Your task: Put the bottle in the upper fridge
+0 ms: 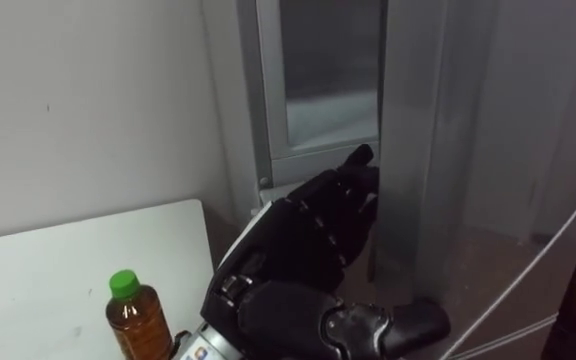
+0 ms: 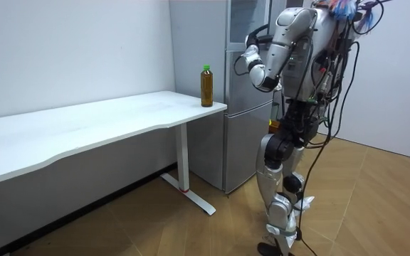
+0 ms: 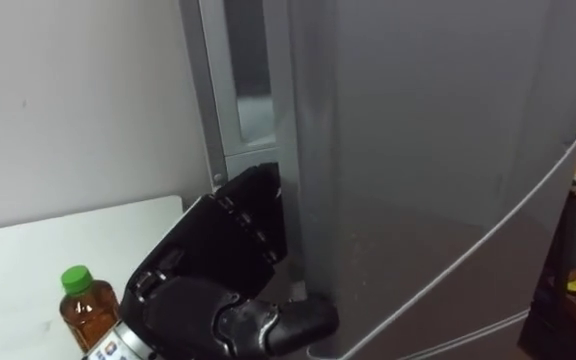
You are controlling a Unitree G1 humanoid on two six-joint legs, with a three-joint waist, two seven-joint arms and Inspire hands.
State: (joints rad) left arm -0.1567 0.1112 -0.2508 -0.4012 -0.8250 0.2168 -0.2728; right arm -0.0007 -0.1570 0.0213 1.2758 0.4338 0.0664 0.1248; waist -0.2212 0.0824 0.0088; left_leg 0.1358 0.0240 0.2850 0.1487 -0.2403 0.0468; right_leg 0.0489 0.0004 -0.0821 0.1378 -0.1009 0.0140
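At the fridge [image 2: 242, 121], just past the end of the white worktop [image 1: 58, 270], your robot stands upright with its left hand [image 1: 303, 240] raised to the edge of the upper door [image 1: 418, 150], which is partly open. The fingers [image 1: 353, 185] lie nearly straight and hold nothing, their tips against that door edge. You'll find the bottle [image 1: 136, 318], brown liquid under a green cap, upright on the worktop corner nearest the fridge, just beside the left wrist.
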